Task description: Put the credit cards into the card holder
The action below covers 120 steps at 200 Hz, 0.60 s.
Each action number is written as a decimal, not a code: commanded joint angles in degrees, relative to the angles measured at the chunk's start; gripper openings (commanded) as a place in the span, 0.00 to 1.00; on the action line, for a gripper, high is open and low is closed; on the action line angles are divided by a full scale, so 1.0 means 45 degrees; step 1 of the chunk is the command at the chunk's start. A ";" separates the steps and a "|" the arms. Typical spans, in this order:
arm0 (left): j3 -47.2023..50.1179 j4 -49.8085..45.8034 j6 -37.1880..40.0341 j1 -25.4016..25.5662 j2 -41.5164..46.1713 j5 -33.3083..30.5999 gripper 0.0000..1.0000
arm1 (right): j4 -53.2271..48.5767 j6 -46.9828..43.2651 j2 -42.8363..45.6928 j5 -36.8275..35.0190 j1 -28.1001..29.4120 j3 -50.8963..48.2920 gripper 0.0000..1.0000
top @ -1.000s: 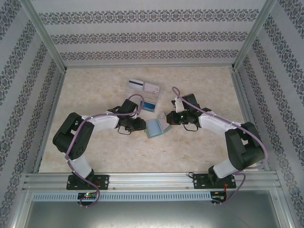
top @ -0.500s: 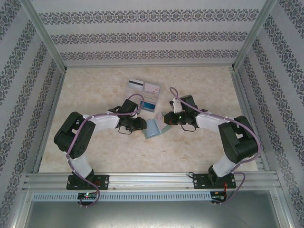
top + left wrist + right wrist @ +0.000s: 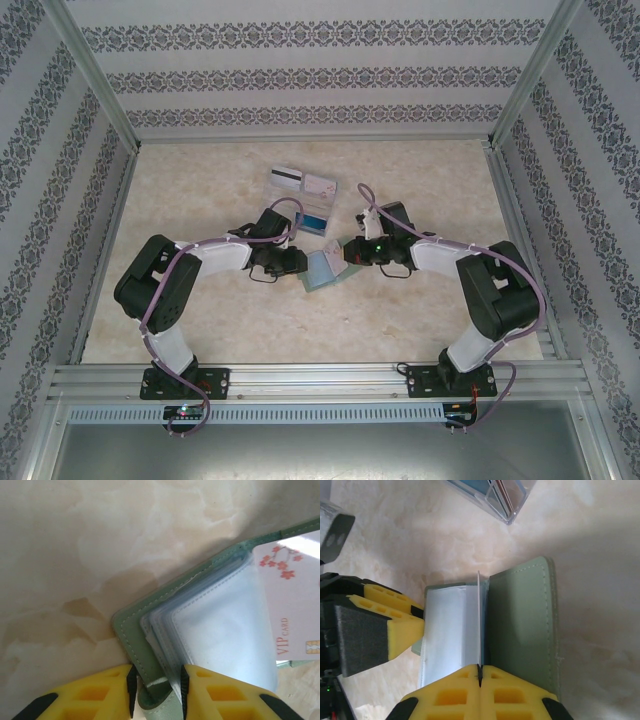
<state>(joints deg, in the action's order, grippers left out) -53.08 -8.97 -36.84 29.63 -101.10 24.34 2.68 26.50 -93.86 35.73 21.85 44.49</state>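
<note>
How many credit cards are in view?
4: VIP card in the right gripper at the card holder; striped card and pale card at the clear tray's far end; blue card nearer. Others may be hidden.

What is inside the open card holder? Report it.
Clear sleeves and a flowered VIP card, pinched edge-on by the right gripper. The stacked sleeves hide any cards deeper in.
</note>
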 commanded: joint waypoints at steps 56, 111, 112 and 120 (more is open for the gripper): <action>0.0001 -0.0216 0.0296 0.0144 -0.0227 -0.0438 0.25 | 0.0440 0.0277 0.0116 0.0663 -0.0036 -0.0189 0.00; 0.0018 -0.0284 0.0310 0.0145 -0.0121 -0.0480 0.24 | 0.0452 0.0408 -0.0283 0.0378 0.0028 -0.0560 0.00; 0.0008 -0.0278 0.0313 0.0140 -0.0116 -0.0483 0.24 | 0.0456 0.0414 -0.0288 0.0389 0.0028 -0.0565 0.00; 0.0004 -0.0246 0.0311 0.0147 -0.0143 -0.0475 0.24 | 0.0635 0.0562 -0.0375 0.0572 0.0042 -0.0589 0.00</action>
<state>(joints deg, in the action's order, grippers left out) -53.08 -9.21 -36.47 29.67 -101.10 23.49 3.64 27.55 -94.45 36.97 21.61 43.03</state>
